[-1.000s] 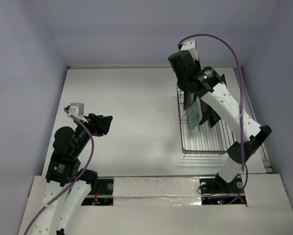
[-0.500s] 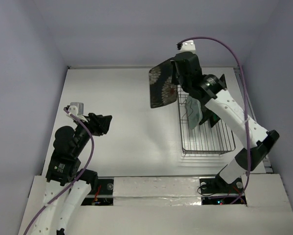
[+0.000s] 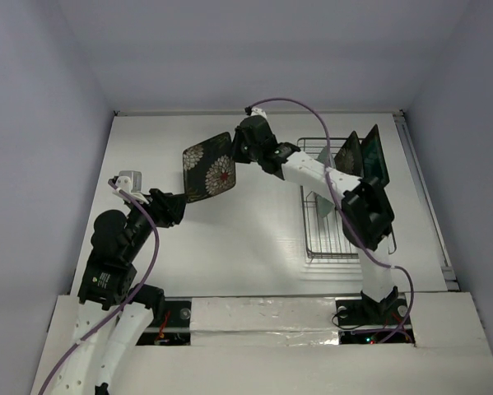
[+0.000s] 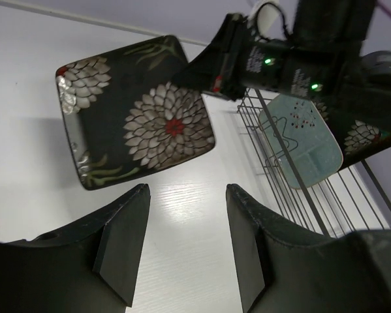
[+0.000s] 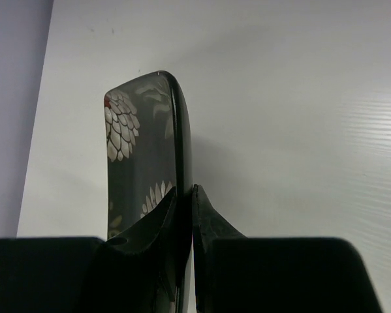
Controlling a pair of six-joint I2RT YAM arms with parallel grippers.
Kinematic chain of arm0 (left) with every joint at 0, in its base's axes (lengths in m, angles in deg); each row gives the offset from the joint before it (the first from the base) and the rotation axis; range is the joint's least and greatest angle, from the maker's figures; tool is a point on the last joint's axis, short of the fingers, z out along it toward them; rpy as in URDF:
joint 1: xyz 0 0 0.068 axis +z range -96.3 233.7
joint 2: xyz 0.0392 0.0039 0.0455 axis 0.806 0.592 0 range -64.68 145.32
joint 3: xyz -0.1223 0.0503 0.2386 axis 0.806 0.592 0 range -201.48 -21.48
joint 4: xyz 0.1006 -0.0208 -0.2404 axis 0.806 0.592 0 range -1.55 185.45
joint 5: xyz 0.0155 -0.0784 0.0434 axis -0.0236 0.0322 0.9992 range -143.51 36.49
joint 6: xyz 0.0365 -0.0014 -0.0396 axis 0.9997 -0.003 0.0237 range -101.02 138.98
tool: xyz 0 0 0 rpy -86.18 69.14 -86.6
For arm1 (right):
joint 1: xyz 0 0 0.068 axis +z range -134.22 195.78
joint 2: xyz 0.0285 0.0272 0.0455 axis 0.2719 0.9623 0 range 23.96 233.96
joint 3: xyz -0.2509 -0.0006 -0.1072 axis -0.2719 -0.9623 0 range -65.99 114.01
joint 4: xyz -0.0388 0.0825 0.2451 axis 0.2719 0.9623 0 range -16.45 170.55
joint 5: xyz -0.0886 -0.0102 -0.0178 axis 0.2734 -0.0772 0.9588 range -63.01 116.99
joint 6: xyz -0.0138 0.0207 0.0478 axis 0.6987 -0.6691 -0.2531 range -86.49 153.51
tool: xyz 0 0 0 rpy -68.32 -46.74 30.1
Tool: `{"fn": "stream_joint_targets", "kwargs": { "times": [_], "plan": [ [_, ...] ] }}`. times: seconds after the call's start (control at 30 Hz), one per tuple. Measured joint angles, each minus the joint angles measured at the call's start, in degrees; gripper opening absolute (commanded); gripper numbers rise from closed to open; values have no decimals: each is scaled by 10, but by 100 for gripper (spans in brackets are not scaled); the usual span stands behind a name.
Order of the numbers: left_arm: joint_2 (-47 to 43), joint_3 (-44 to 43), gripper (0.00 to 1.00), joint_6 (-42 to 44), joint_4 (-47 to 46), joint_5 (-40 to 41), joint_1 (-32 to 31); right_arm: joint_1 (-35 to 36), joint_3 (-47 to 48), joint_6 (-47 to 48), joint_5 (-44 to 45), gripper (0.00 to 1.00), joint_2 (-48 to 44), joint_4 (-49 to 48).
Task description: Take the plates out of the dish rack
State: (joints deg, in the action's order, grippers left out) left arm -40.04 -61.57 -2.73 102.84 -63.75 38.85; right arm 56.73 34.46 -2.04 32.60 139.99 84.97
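My right gripper (image 3: pixel 239 153) is shut on the rim of a dark square plate with white-and-red flowers (image 3: pixel 209 167). It holds the plate tilted in the air over the middle of the table, left of the dish rack (image 3: pixel 345 243). The right wrist view shows the plate (image 5: pixel 143 130) edge-on between my right gripper's (image 5: pixel 184 189) jaws. Below the plate (image 4: pixel 136 120) stands my left gripper (image 4: pixel 185 189), open and empty. A mint-green plate (image 4: pixel 299 140) and another flowered plate (image 4: pixel 361 137) stand in the wire rack (image 4: pixel 299 195). Two dark plates (image 3: pixel 363 155) stand upright at the rack's far end.
The white table (image 3: pixel 230 239) is walled by pale purple panels at the back and both sides. My right arm's elbow (image 3: pixel 369 216) hangs over the rack. A purple cable (image 3: pixel 299 103) loops above the right wrist.
My right arm has lifted the flowered plate out of the rack and swung it left over the table's middle. The left arm has not moved.
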Motion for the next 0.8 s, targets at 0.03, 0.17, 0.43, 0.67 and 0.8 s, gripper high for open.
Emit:
{"fn": "stream_joint_targets", "kwargs": {
  "times": [0.03, 0.17, 0.43, 0.67, 0.8],
  "plan": [
    [0, 0, 47, 0, 0, 0, 2, 0, 0, -10, -7, 0, 15, -10],
    [3, 0, 47, 0, 0, 0, 3, 0, 0, -43, -29, 0, 62, -47],
    [4, 0, 47, 0, 0, 0, 3, 0, 0, -86, -54, 0, 130, -83],
    [4, 0, 47, 0, 0, 0, 3, 0, 0, -109, -68, 31, 138, -97],
    [4, 0, 47, 0, 0, 0, 3, 1, -7, -127, -80, 47, 139, -123]
  ]
}}
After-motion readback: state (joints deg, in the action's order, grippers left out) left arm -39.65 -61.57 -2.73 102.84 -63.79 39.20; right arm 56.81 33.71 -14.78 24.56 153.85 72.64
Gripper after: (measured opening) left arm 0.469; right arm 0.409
